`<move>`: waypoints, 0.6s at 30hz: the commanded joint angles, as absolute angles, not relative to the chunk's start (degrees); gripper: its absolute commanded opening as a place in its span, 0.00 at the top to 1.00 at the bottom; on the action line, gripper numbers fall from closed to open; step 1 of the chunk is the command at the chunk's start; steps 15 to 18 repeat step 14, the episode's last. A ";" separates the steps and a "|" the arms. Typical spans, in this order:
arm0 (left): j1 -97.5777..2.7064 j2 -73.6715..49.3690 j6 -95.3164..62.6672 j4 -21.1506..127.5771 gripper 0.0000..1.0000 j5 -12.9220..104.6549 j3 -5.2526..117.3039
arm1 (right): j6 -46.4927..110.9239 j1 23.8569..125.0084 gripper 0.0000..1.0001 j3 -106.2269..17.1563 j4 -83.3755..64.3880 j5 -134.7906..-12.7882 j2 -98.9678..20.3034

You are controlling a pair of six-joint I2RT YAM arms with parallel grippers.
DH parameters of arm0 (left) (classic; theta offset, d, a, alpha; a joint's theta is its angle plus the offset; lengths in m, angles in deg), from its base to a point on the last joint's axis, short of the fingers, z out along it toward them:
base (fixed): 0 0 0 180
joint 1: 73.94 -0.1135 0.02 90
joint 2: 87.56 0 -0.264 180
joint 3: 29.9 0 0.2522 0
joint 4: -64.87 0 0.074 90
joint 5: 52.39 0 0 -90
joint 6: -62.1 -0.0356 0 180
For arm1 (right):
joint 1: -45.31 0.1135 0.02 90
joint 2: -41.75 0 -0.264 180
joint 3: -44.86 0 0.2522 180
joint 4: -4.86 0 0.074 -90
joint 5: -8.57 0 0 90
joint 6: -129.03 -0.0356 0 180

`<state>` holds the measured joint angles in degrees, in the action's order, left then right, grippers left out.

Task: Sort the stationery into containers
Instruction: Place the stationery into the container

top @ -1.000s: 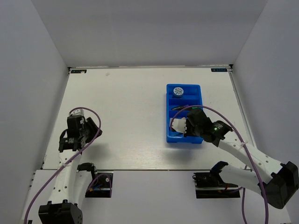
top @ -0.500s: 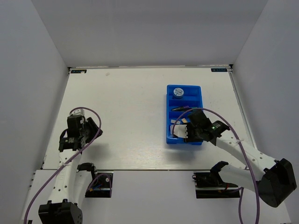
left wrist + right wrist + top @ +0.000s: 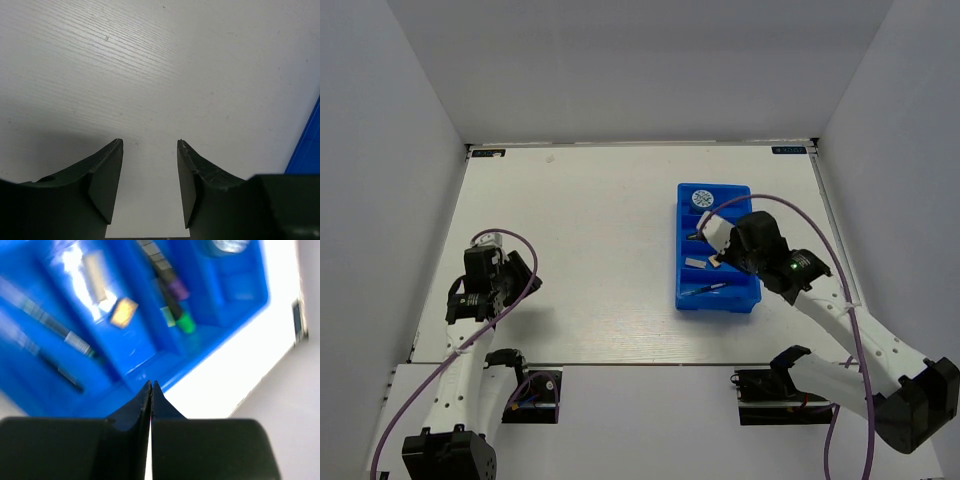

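The blue tray lies right of centre. It holds the blue-white disc at the far end. After it come black highlighters with purple and green ends, two erasers, and thin pens at the near end. My right gripper hangs above the tray's middle, shut with nothing in it. My left gripper is open and empty, low over bare table at the left.
White walls close in the table on the left, far and right sides. A strip of the tray's edge shows at the right of the left wrist view. Purple cables loop over both arms.
My right gripper has left the tray's near compartment, risen toward the tray's middle and closed. A pen now lies uncovered in that near compartment. The left arm has not moved.
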<state>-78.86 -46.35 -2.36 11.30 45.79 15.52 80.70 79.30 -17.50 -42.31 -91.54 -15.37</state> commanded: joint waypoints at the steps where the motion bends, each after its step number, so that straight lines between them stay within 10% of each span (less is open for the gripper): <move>1: -79.12 -46.07 -3.20 13.05 0.42 48.14 15.85 | 61.21 78.09 1.00 -21.19 -34.66 -99.69 -13.71; 2: -79.12 -45.99 -3.21 13.31 0.42 48.50 15.94 | 51.61 77.65 1.00 -21.54 -34.39 -99.45 -13.62; 5: -79.12 -45.64 -4.00 16.03 0.32 56.29 14.80 | 45.65 77.47 0.33 -23.04 -34.30 -100.42 -13.88; 8: -79.12 -44.76 -4.88 19.73 0.07 64.72 14.09 | 45.01 77.56 0.10 -23.84 -33.95 -104.53 -13.89; 18: -79.03 -44.23 -5.05 21.66 0.00 66.87 13.57 | 43.85 77.39 0.10 -21.31 -32.55 -111.05 -9.52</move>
